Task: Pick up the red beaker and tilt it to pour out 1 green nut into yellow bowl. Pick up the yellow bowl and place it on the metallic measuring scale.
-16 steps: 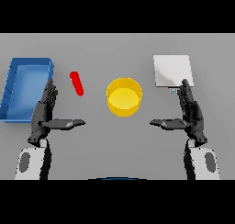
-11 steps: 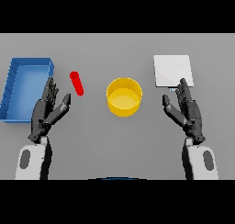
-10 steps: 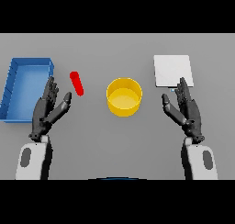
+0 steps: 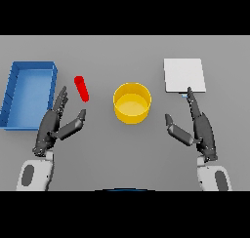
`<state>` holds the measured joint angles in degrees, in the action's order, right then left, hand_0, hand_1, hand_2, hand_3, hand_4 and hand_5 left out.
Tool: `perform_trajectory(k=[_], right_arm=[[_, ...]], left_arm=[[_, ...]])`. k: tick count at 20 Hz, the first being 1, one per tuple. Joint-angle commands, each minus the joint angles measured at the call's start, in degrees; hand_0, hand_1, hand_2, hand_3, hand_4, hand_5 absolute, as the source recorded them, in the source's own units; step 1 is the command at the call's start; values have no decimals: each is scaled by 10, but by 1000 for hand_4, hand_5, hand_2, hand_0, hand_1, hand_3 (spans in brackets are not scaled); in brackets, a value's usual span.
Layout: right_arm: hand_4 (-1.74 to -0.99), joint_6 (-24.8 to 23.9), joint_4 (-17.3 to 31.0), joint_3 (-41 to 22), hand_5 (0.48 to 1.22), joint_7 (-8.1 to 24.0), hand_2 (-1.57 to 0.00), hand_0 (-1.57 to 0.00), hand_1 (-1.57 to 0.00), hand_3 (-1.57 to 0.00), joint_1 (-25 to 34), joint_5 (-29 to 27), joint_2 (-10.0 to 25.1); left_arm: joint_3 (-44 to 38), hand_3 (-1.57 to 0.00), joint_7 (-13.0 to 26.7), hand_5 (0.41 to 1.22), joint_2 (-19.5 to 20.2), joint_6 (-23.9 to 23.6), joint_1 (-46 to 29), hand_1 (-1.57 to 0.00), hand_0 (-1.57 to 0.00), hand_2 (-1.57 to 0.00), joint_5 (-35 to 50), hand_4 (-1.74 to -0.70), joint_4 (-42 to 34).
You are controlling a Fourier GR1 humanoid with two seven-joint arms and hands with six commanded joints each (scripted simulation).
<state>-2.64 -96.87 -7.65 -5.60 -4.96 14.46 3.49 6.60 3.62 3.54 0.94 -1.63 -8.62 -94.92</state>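
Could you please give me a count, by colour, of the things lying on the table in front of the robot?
Red: 1, the red beaker
Yellow: 1, the yellow bowl
Blue: 1, the blue tray
Metallic grey: 1, the measuring scale
Total: 4

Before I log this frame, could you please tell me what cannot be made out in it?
- Head view: the green nut is not visible; the red beaker is too small to show its contents.
- Head view: the near inner wall of the yellow bowl is hidden by its own rim.
- Head view: the metallic scale shows no readable display.
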Motion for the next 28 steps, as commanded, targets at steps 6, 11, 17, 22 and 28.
perform_trajectory(k=[6, 11, 17, 22, 28], right_arm=[[-1304, 10, -4, 9, 678, 3, 1, 1, 1, 1, 4, -26, -3], [-1331, 12, -10, 13, 686, 0, 1, 1, 1, 1, -5, -33, -2], [-1338, 13, -16, 13, 688, 11, 1, 1, 1, 1, -8, -36, -3], [-1329, 15, -9, 15, 684, 8, 1, 1, 1, 1, -2, -39, -3], [-1298, 11, -7, 18, 682, 22, 1, 1, 1, 1, 6, -37, -3]], left_arm=[[-26, 1, -6, 738, -4, 3, 92, 1, 1, 1, 8, -1377, 112], [-54, 1, -17, 726, -6, -9, 164, 1, 1, 1, 6, -1359, 219], [-77, 1, -49, 712, -8, -10, 227, 1, 1, 1, 10, -1323, 308], [-88, 1, -58, 703, -8, -13, 277, 1, 1, 1, 7, -1311, 366], [-99, 1, -102, 735, -9, -7, 309, 1, 1, 1, 9, -1363, 421]])
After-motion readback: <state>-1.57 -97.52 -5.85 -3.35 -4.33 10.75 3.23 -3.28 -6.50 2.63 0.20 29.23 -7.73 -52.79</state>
